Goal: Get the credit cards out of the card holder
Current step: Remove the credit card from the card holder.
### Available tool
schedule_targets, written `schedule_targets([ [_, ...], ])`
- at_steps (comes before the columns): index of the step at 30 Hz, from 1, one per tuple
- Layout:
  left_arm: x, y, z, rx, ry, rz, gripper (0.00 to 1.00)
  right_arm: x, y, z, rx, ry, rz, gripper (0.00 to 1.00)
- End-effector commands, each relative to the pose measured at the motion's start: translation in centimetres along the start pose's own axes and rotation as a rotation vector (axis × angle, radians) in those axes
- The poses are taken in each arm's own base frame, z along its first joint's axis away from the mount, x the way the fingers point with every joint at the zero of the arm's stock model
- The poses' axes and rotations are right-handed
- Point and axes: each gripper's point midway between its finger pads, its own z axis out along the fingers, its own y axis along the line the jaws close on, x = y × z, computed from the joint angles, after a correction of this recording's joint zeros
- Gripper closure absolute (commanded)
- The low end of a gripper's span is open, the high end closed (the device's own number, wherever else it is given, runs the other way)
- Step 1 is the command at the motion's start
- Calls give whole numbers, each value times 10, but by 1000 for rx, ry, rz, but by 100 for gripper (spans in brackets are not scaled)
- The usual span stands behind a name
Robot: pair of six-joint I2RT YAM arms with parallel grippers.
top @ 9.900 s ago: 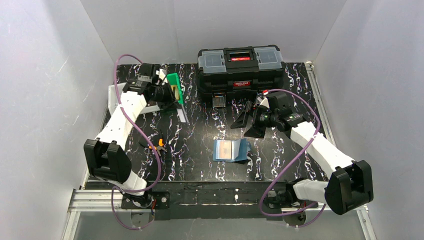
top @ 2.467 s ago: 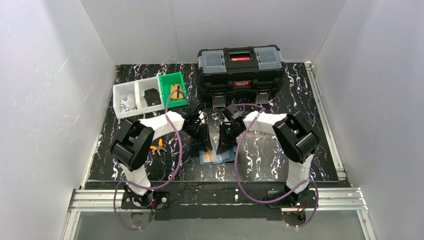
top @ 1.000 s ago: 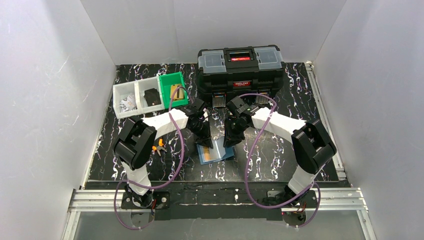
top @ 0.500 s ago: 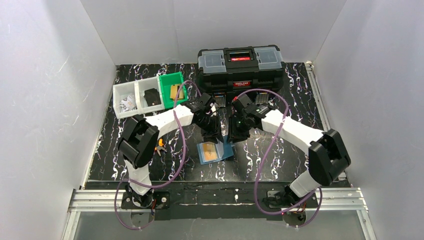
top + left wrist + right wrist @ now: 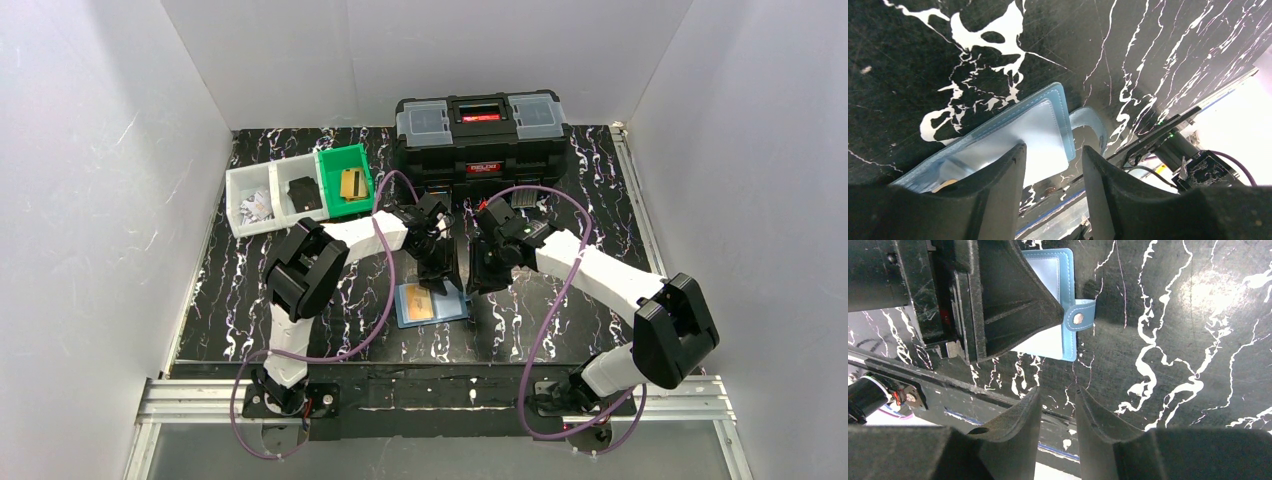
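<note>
Left to right across the black, white-veined marble-look tabletop (image 5: 230, 290): a green plastic bin (image 5: 324, 180) stands far left, well apart from the work. The left tool (image 5: 1052, 160) hangs with jaws partly spread and empty over the light inner panel of the open teal-blue folding card holder (image 5: 1033, 130). The orange-tan credit card (image 5: 424, 306) shows against the holder's left half, seemingly in its pocket; no dark card is visible. The right tool (image 5: 1055, 395), jaws drawn to a narrow gap and gripping nothing, hovers just beside the holder's snap strap (image 5: 1079, 316).

The risk, by the look of it: nothing pins the flimsy holder, so a tug on the card may drag the whole wallet along. A finger may also catch a panel or the strap instead of the card's thin edge, and the two tools are near enough to knock together.

Ten seconds earlier the arms were spread toward the bin and the black plastic toolbox (image 5: 478, 140); both now crowd the holder, which lies a little further left
</note>
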Motion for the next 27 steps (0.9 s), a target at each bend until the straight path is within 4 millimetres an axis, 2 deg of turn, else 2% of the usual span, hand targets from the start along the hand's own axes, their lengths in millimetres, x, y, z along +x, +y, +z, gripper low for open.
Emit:
schedule_targets([
  [1,2,-8,-3,11,-5,21,54,-4,1,-8,-6,-31,0,61],
  [14,-3,-20,-42,-8,-100,87,50,-15,20,-15,-72,-41,-14,61],
  [27,-10,-10,-69,-31,-148,95,49,-20,38,-18,-139,-33,-16,61],
])
